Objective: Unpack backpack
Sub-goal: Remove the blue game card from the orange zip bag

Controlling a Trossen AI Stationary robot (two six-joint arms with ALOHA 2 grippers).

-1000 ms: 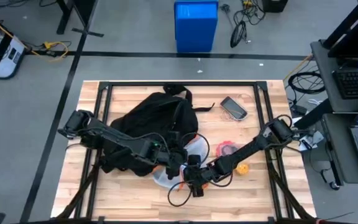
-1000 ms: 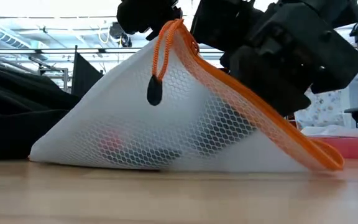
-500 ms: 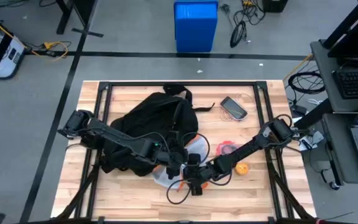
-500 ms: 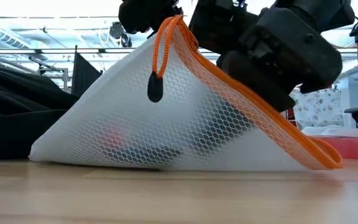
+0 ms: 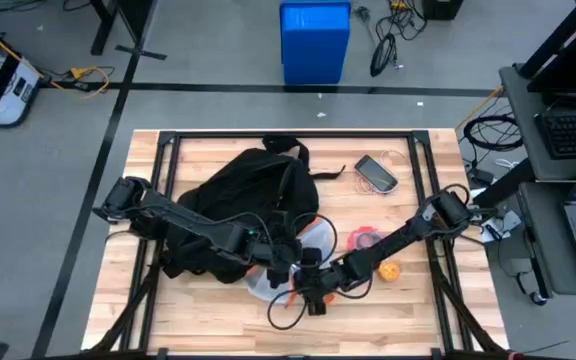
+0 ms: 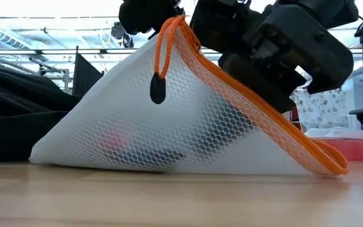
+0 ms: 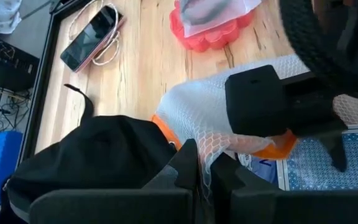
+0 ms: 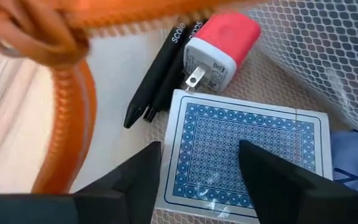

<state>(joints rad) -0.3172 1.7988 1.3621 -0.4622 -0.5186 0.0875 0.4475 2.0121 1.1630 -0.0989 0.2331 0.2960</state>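
The black backpack [image 5: 243, 195] lies on the table's left middle. In front of it a white mesh pouch [image 6: 169, 126] with an orange zipper edge [image 6: 257, 107] stands like a tent, its bottom on the table. My left gripper [image 7: 205, 171] is shut on the pouch's top. My right gripper [image 8: 201, 180] is open and reaches into the pouch's mouth, its fingers over a blue patterned card deck [image 8: 247, 149]. Beside the deck lie a red and white charger [image 8: 222, 46] and black pens [image 8: 157, 78]. My left gripper pinches the pouch's mesh [image 7: 205, 155] between its two fingers, close to the orange zipper at the top. It holds that edge up at the peak [image 6: 175, 28], the mesh drawn taut below it and the pouch's bottom on the table. Whether my right gripper touches the deck, I cannot tell.
A phone with a white cord [image 5: 376, 172] lies at the far right of the table. A red tray with a clear bag [image 7: 213, 22] sits right of the pouch, and an orange object [image 5: 390, 270] lies farther right. A blue bin [image 5: 315, 40] stands on the floor beyond.
My right gripper has edged a little toward the table's left, deeper into the pouch's mouth. The pouch stays held up in the same tent shape.
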